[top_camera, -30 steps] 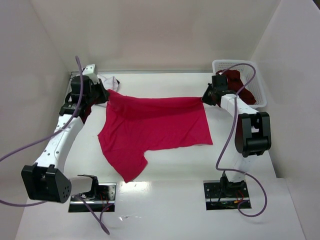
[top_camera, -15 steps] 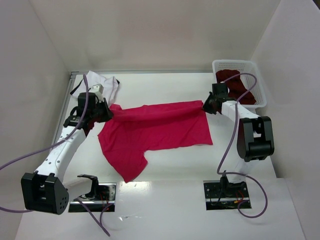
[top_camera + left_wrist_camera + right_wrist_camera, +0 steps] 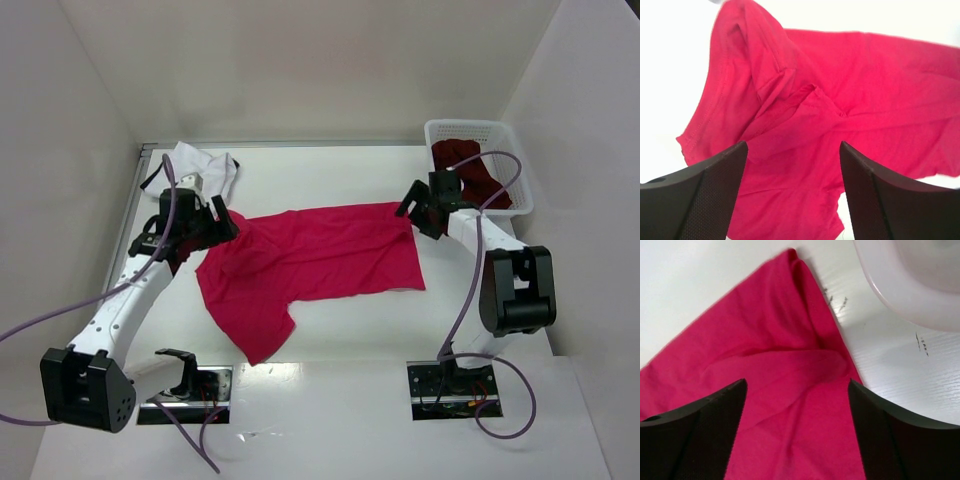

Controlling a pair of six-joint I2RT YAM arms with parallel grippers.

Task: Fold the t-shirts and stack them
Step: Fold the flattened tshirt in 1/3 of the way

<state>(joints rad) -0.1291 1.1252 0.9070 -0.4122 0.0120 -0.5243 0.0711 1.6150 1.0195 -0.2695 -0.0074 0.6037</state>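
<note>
The crimson-red t-shirt (image 3: 310,258) lies spread on the white table, its far edge folded toward the near side, one sleeve pointing to the near left. My left gripper (image 3: 226,226) stands open just above its far-left corner; the red cloth (image 3: 805,125) lies loose below the jaws. My right gripper (image 3: 412,212) is open over the far-right corner, red cloth (image 3: 790,390) beneath it, not pinched. A white t-shirt with dark trim (image 3: 205,168) lies crumpled at the far left. A dark maroon t-shirt (image 3: 470,172) sits in the basket.
The white lattice basket (image 3: 478,130) stands at the far right corner; its rim (image 3: 910,285) shows close to the right gripper. Walls enclose the table on three sides. Purple cables loop from both arms.
Both grippers brought the shirt's far edge toward the near side and down, then opened and let it go. The red cloth now rests on the table.
</note>
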